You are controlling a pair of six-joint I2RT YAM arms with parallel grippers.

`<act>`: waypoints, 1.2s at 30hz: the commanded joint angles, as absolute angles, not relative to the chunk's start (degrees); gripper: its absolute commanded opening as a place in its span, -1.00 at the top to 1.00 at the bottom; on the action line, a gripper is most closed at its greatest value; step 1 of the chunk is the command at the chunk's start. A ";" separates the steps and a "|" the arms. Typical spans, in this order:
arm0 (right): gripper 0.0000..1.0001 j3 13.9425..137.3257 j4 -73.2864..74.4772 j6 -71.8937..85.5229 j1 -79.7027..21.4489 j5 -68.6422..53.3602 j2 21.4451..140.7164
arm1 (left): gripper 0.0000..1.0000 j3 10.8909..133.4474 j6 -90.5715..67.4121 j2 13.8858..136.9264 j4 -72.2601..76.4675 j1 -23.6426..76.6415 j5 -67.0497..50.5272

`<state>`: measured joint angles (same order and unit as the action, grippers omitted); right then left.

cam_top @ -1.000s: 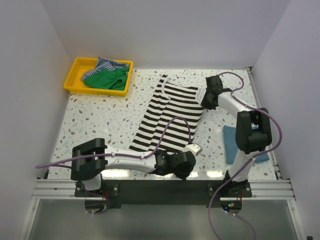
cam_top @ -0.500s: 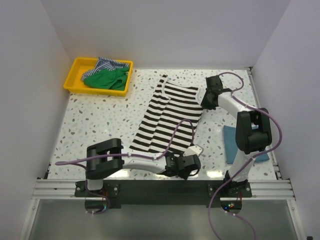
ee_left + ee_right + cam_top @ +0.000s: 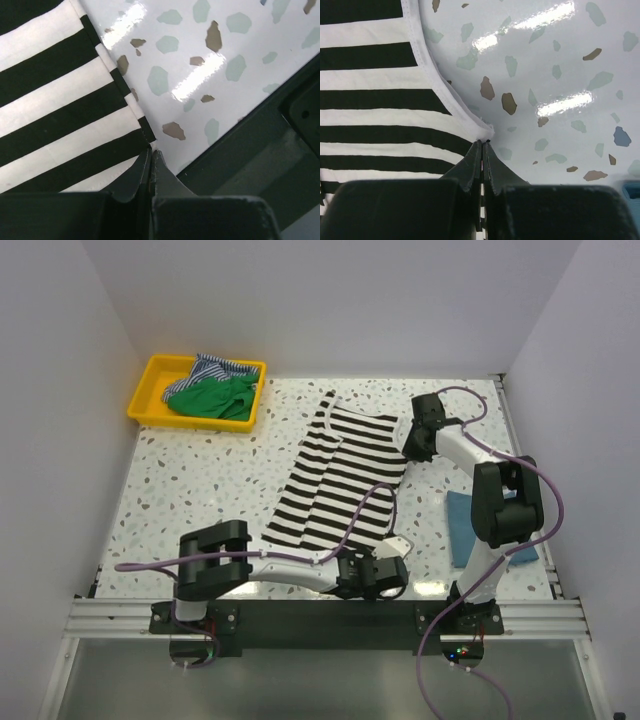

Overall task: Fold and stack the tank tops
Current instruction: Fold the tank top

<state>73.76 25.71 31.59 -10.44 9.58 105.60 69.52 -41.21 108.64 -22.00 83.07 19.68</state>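
a white table (image 3: 200, 480) flecked with grey, green and brown terrazzo chips sits in a booth of plain pale walls (image 3: 330, 300) at the back and both sides. bright light leaves glossy glare patches (image 3: 200, 80) on it. a silver metal rail (image 3: 105, 617) lines its near edge.

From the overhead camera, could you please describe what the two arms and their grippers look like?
Both the left arm and right arm have white links between chunky black joint housings, with a purple cable looping along each. The left gripper and right gripper each have two dark, tapering fingers. No markings show.
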 commanded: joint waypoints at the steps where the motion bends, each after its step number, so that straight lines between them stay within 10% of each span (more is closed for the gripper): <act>1: 1.00 77.07 28.82 30.15 -10.11 12.56 103.89 | 1.00 70.85 -38.85 103.82 -18.92 84.11 16.62; 36: 1.00 102.29 35.24 36.65 -25.93 14.76 122.60 | 1.00 36.48 -52.73 71.90 -11.42 72.51 12.66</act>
